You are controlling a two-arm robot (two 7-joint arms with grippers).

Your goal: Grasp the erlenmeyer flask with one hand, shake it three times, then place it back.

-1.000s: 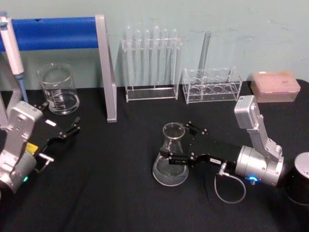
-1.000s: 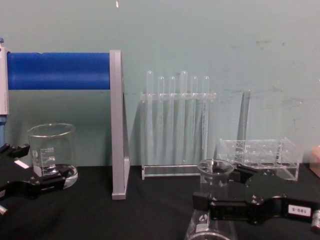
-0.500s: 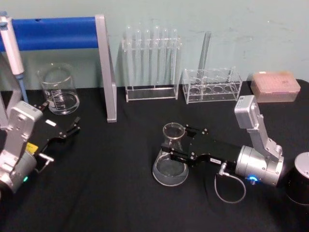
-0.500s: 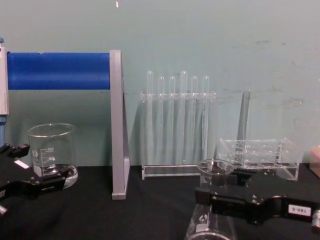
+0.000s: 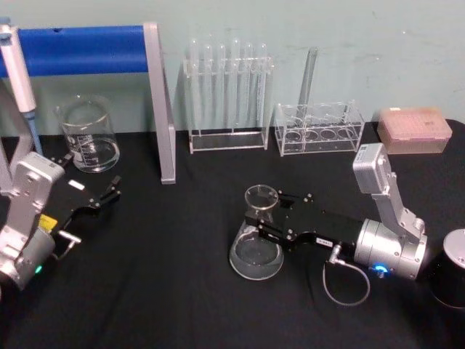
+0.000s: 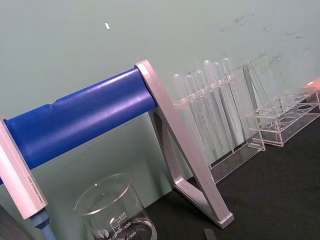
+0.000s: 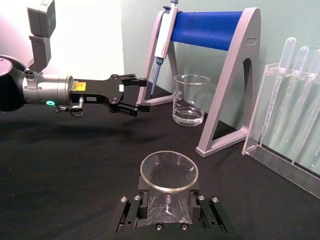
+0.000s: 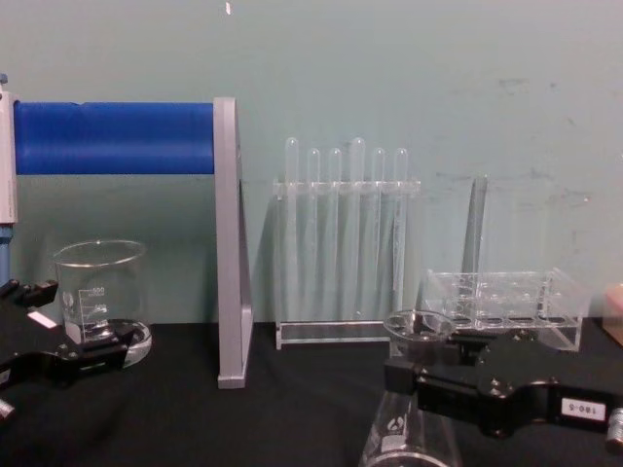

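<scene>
Fingers of my right gripper (image 5: 260, 222) have clamped the erlenmeyer flask (image 5: 256, 256) at its neck; lifting comes next. My left gripper (image 5: 109, 191) idles, spread.

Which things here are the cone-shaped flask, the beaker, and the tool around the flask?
erlenmeyer flask (image 5: 256, 260), head view, wide base.
beaker (image 5: 89, 138), head view, glass wall.
right tool (image 5: 265, 212), head view, between its fingertips, at the neck.
</scene>
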